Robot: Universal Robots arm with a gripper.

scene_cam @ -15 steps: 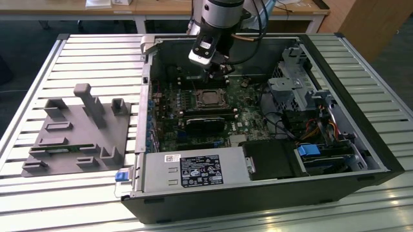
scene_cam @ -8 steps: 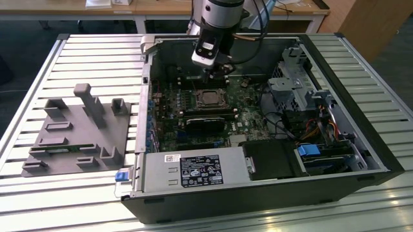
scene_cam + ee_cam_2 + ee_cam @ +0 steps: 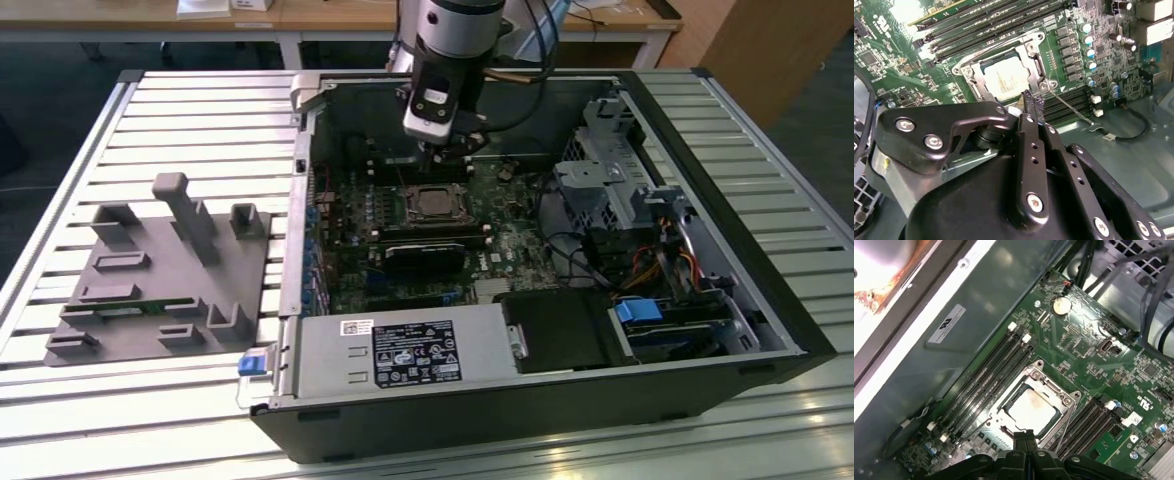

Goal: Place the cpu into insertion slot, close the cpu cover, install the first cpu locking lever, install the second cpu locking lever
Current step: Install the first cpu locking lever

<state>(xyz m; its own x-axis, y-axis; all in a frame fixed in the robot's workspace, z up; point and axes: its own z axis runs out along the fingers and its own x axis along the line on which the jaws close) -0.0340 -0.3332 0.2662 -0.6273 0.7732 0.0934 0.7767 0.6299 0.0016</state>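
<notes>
Now | gripper [image 3: 1032, 101] over motherboard [image 3: 1089, 365], fingers [image 3: 1027, 107] clenched together on nothing, tips just beside cpu cover [image 3: 1035, 62] corner | cpu [image 3: 1031, 411] lies under lowered cover | wire lever [image 3: 1074, 111] juts free.

Exterior view: high, angled down over open computer case [image 3: 561, 410], mid-range. Both wrist views: close above motherboard [image 3: 1089, 365], looking down past gripper [image 3: 1033, 103], seemingly from opposite sides. All three share the cpu [image 3: 1031, 410]
</notes>
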